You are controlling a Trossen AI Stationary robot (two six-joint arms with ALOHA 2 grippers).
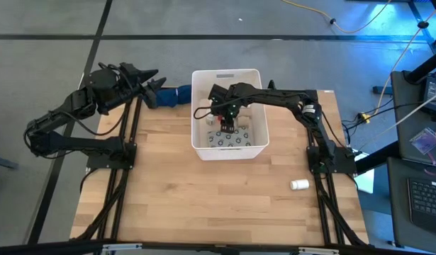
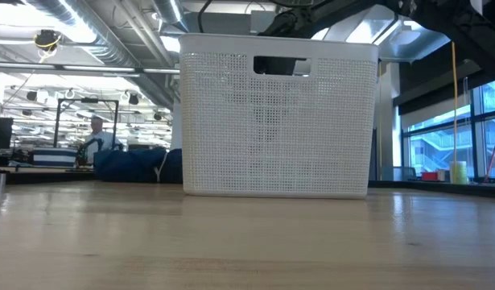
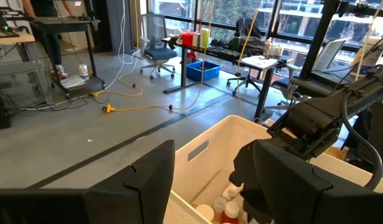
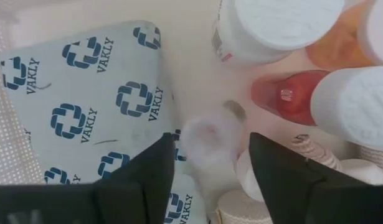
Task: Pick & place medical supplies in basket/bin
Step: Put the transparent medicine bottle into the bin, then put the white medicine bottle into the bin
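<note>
White perforated plastic tub [image 1: 228, 74] sits at the far middle of your wooden tabletop [image 1: 203, 198], and your right pincer [image 4: 211, 163] reaches down inside it, fingers spread with a small blurred clear item between them, contact unclear, above white-capped red and orange pill bottles [image 4: 316, 93] and a printed grey pack [image 4: 85, 106]. Your left pincer [image 3: 207, 180] hangs spread and empty beside the tub near a dark blue cloth [image 1: 174, 95], while one white pill bottle [image 1: 299, 185] lies on the tabletop near the right arm's base.
</note>
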